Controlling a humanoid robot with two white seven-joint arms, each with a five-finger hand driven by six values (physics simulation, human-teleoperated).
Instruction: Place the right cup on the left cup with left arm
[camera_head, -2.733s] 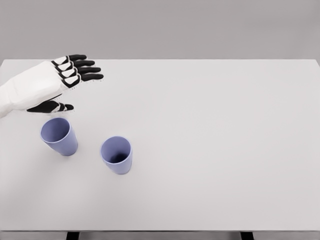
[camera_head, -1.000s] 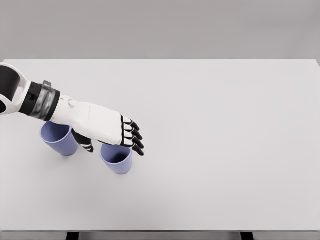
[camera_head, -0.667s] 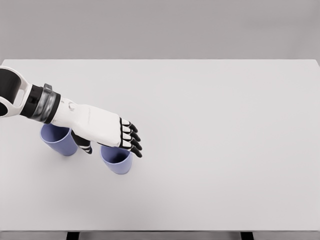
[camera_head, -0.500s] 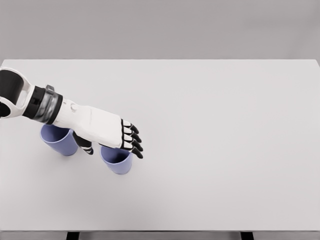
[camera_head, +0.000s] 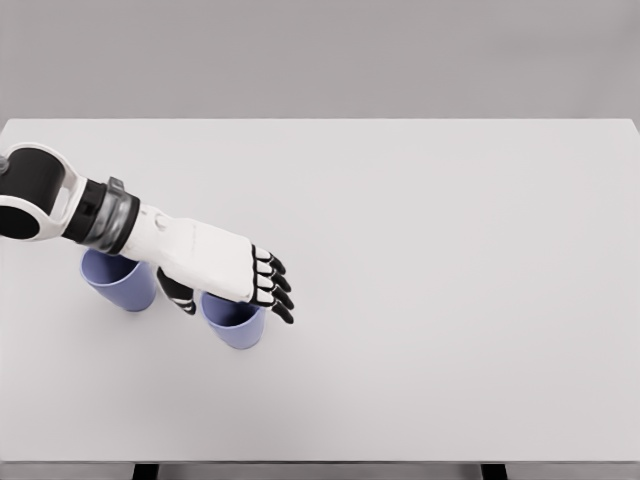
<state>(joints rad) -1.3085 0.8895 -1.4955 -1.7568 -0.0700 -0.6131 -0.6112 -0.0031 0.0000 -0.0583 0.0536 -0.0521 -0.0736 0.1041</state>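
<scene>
Item: my left hand (camera_head: 222, 268) over the right lavender plastic cup (camera_head: 236, 322), fingers extended, grasping nothing yet.
Cup upright, near-left of white table (camera_head: 450, 280); wrap squarely before lifting onto left lavender cup (camera_head: 118, 282).

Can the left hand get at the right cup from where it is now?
Probably yes. The left hand hangs directly over the right cup, thumb on its left side, fingers past the far rim. Nothing lies between them, and the left cup stands apart.
</scene>
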